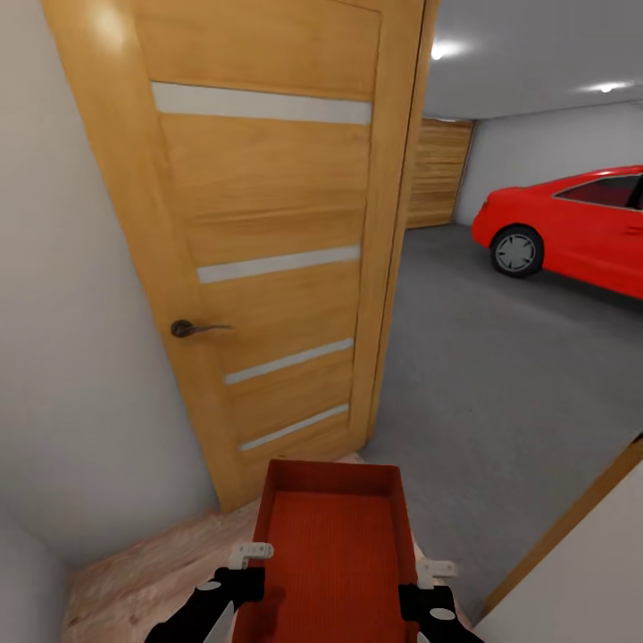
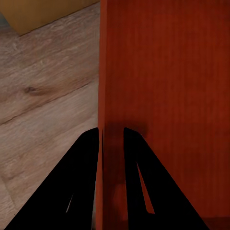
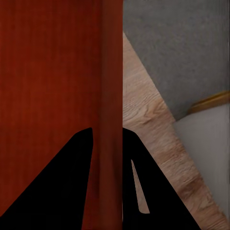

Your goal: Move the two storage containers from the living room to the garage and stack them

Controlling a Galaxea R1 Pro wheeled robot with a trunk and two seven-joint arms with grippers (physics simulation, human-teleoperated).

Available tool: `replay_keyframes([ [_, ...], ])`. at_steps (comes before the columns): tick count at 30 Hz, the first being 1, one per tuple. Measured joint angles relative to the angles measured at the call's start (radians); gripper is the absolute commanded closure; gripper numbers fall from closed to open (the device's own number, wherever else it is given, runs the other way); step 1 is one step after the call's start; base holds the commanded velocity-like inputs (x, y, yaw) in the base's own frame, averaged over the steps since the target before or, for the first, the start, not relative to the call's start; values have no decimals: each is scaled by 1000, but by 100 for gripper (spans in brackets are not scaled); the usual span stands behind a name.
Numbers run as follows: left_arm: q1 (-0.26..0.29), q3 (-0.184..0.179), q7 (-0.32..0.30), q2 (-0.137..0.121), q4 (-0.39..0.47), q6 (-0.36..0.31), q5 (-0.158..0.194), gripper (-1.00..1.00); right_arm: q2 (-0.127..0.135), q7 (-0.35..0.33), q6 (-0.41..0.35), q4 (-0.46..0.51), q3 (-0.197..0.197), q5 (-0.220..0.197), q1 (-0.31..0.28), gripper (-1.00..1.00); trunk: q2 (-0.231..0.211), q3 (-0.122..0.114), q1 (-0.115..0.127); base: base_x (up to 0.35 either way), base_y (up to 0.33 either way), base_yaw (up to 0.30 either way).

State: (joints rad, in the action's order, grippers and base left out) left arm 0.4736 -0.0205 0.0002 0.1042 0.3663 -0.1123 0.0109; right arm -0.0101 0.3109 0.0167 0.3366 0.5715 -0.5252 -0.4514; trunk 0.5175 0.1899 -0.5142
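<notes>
The storage container, unlabelled, is pinched on opposite walls by the left claw and right claw. Light wood planks meet the garage's grey floor beyond the open wooden door, near a red car.

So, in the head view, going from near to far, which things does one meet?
Left tool and right tool → storage container → wooden door → grey garage floor → red car.
</notes>
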Motion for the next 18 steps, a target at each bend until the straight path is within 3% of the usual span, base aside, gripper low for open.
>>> replay_keyframes([
  [15, 0, 0, 0, 0, 0, 1, 0, 100, 0, 0, 0, 1, -1, 1, 0, 100, 0, 0, 0, 322, 0, -286],
  [18, 0, 1, 1, 1, 1, 1, -1, 100, 1, 0, 0, 2, 0, 0, 0, 100, 0, 0, 0, 279, 0, -152],
])
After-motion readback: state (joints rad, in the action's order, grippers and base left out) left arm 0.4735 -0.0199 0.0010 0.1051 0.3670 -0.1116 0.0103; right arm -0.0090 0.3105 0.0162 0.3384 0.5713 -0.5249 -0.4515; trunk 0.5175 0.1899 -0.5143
